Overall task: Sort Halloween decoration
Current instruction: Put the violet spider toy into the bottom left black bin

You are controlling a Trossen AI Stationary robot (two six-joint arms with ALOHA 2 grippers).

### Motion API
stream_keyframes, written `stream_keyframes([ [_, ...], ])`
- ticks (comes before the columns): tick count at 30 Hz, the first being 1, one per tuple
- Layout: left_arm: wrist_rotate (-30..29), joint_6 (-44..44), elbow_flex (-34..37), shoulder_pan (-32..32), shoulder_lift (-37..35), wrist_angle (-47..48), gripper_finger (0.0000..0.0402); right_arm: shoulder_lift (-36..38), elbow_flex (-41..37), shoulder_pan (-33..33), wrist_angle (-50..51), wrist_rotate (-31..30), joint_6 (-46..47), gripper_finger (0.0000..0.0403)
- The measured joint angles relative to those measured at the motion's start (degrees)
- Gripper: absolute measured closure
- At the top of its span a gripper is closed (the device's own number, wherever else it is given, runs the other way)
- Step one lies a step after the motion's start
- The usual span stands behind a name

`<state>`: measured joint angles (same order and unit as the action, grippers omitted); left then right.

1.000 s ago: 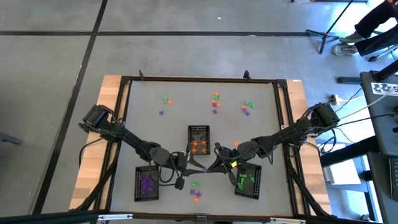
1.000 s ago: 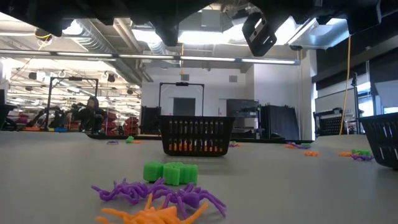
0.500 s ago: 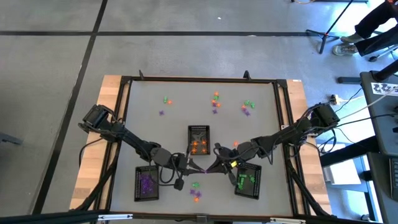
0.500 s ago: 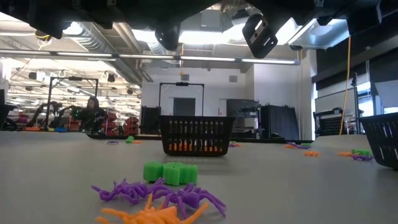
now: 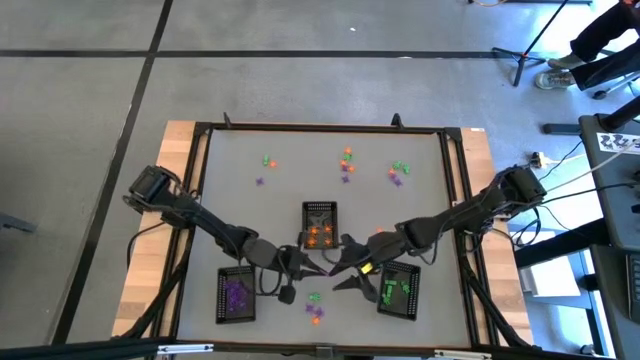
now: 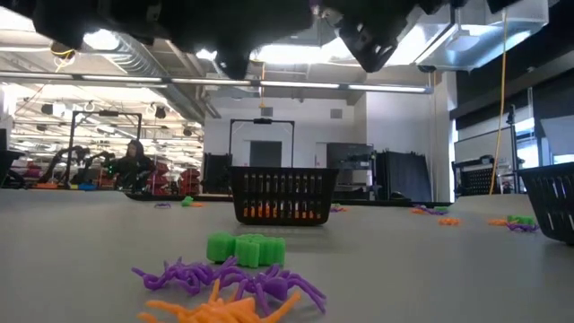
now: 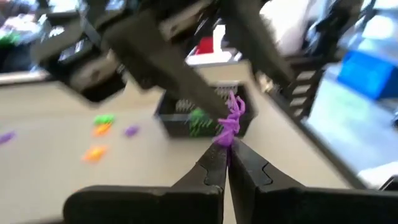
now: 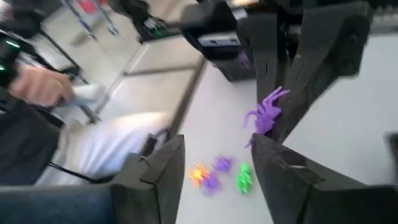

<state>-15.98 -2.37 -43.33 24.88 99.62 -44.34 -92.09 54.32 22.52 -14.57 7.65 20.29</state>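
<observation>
Near the lower centre of the high view, the left pincer [image 7: 225,155] has pinched shut on the small purple plastic spider [image 7: 231,119], and the right pincer [image 8: 214,165] has spread its fingers.

No legible text (or labels) anywhere.

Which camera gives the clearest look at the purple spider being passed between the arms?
The left wrist view: the purple spider sits pinched at the tips of the shut left hand. The right wrist view shows it too, beyond the open right hand. In the high view the arms hide it; the low view misses it.
</observation>
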Motion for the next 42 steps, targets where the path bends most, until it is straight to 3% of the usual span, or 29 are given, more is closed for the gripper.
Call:
stream_keyframes([
  [6, -2.7, -1.9, -0.1, 2.4, -10.6, 18.2, 0.0401, 0.0, 9.1, 0.0, 19.2, -2.1, -0.1, 0.0214],
  [8, -2.4, -4.5, -1.5, 3.9, -15.0, 29.2, 0.0401, 0.0, 11.2, 0.0, 23.2, -2.6, -0.2, 0.0219],
  [14, -1.3, -22.9, -11.0, 11.7, -22.8, 68.9, 0.0401, 0.0, 14.0, 1.9, 28.0, -5.2, -2.3, 0.0233],
  [18, 3.1, -37.4, -15.6, 18.2, -22.9, 83.9, 0.0401, 0.0, 14.0, 3.9, 28.5, -7.6, -2.8, 0.0235],
  [25, 5.1, -56.1, -12.5, 25.3, -22.7, 85.9, 0.0393, 0.0, 14.0, 5.6, 28.4, -10.2, -4.8, 0.0235],
  [31, 6.3, -61.6, -8.5, 26.9, -22.5, 83.9, 0.0326, 0.0, 14.0, 5.6, 30.1, -10.3, -5.3, 0.0236],
  [37, 5.1, -58.5, -8.2, 25.4, -22.5, 84.1, 0.0264, 0.0, 14.0, 5.6, 38.3, -14.0, -5.0, 0.0236],
  [39, 1.7, -55.3, -8.7, 24.9, -22.5, 83.8, 0.0260, 0.0, 14.0, 5.5, 42.3, -15.7, -3.3, 0.0236],
  [42, -8.0, -47.1, -8.9, 24.5, -22.5, 79.5, 0.0262, 0.0, 14.0, 4.5, 48.7, -14.4, 2.2, 0.0236],
])
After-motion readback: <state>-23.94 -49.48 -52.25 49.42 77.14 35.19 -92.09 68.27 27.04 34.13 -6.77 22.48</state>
